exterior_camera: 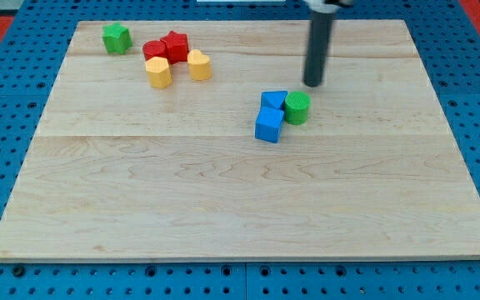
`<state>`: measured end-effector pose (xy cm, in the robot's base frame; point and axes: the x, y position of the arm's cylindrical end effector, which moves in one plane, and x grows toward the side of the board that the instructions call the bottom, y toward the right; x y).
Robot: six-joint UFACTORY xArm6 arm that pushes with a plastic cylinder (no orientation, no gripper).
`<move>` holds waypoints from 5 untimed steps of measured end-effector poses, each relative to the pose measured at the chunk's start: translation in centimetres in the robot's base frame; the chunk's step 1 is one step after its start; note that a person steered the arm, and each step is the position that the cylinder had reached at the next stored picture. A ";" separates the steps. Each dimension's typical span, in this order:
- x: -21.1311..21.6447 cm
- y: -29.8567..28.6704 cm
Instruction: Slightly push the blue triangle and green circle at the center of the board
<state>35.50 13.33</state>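
**Our tip stands just above the centre cluster**

We hold our tip (313,84) on the worktop (223,192), a little toward the view's top and right of the green circle (297,107). A narrow strip of bare wood separates the two; we are near but not touching. We carry no hand on this rig, only the dark rod, so there is nothing to open or close.

The green circle sits close to the middle of the board, pressed against the right side of the blue triangle (274,100). Directly below the triangle, touching it, lies a blue cube (268,125).

Well apart, toward the view's top left, we see a second group. A red cylinder (155,49) and a red block (175,45) of unclear shape sit side by side. Just below them rest a yellow hexagon-like block (158,72) and a yellow heart (199,64). Farther left, alone near the corner, stands a green block (117,37) whose shape we cannot make out.
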 end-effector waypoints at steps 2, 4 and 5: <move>7.4 -1.5; 0.6 -3.2; -1.2 -2.4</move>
<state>34.31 10.91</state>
